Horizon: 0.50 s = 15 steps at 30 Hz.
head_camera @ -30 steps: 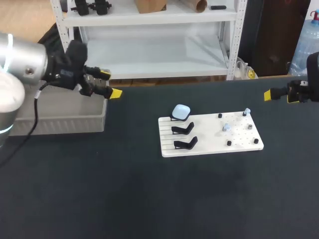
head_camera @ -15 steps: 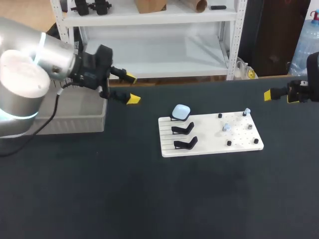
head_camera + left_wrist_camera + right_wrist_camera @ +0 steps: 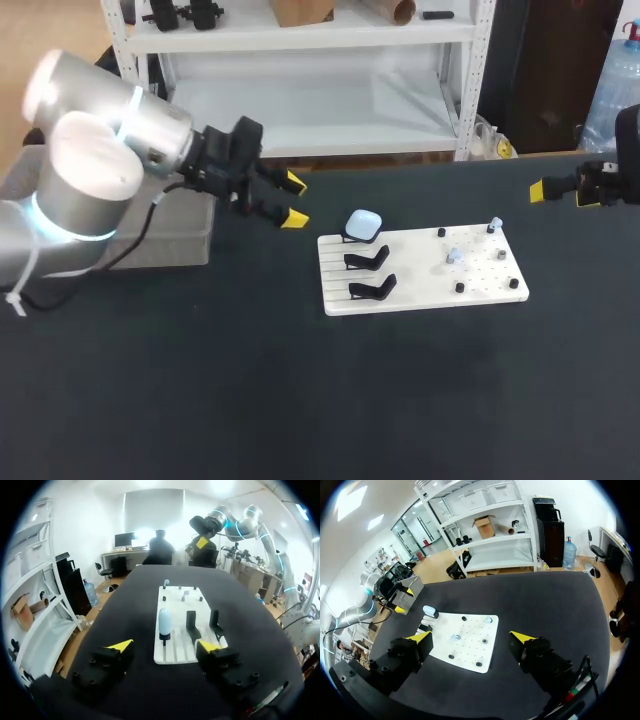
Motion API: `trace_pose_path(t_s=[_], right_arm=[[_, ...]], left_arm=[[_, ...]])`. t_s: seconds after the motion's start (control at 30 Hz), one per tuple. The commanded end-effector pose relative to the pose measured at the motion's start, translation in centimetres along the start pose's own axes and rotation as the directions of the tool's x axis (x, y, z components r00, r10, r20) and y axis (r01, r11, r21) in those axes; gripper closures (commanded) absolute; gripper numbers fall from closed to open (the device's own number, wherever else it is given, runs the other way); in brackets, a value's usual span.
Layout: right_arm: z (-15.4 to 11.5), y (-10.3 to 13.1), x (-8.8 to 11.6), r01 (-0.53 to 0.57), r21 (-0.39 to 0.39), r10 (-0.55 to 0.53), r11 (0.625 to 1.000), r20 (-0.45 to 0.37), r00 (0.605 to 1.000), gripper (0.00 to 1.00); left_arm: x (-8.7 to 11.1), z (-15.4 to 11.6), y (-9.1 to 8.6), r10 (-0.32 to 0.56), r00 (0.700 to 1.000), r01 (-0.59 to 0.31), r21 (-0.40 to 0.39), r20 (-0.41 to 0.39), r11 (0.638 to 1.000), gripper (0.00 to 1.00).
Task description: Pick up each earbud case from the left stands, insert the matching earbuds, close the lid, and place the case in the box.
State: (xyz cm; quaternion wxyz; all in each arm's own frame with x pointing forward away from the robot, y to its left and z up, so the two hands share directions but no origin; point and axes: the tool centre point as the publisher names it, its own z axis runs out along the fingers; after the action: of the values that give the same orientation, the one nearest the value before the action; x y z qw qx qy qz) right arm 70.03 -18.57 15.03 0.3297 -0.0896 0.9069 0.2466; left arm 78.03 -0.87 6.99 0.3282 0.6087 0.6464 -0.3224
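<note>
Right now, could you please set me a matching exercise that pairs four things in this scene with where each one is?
Things:
1. earbud case
2. left hand
3. right hand
4. grey bin

Places:
A. open, by the right edge of the table
B. at the table's left side, partly hidden by the left arm
C. at the rear left corner of the white board
D. open, above the table just left of the white board

Pairs: 1-C, 2-D, 3-A, 4-B
</note>
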Motion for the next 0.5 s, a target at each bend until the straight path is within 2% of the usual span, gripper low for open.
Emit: trace_pose_path(t_s=[0.03,0.17,0.27,0.43,0.5], right_arm=[[0.0,-0.1,0.0,0.001,-0.001,-0.001,1.0,-0.001,1.0,0.0],[0.0,-0.1,0.0,0.001,-0.001,-0.001,1.0,-0.001,1.0,0.0],[0.0,-0.1,0.0,0.001,-0.001,-0.001,1.0,-0.001,1.0,0.0],[0.0,-0.1,0.0,0.001,-0.001,-0.001,1.0,-0.001,1.0,0.0],[0.0,-0.1,0.0,0.001,-0.001,-0.001,1.0,-0.001,1.0,0.0]], left_arm=[[0.1,1.7,0.6,0.003,1.0,-0.003,0.034,0.002,0.999,0.29],[0.3,2.8,0.5,0.009,1.0,-0.009,0.042,0.004,0.999,0.31],[0.4,3.5,0.6,0.009,1.0,-0.009,0.046,0.006,0.999,0.44],[0.4,4.4,0.7,0.013,1.0,-0.014,0.046,0.011,0.999,0.43],[0.4,4.7,0.7,0.012,1.0,-0.012,0.05,0.014,0.999,0.46]])
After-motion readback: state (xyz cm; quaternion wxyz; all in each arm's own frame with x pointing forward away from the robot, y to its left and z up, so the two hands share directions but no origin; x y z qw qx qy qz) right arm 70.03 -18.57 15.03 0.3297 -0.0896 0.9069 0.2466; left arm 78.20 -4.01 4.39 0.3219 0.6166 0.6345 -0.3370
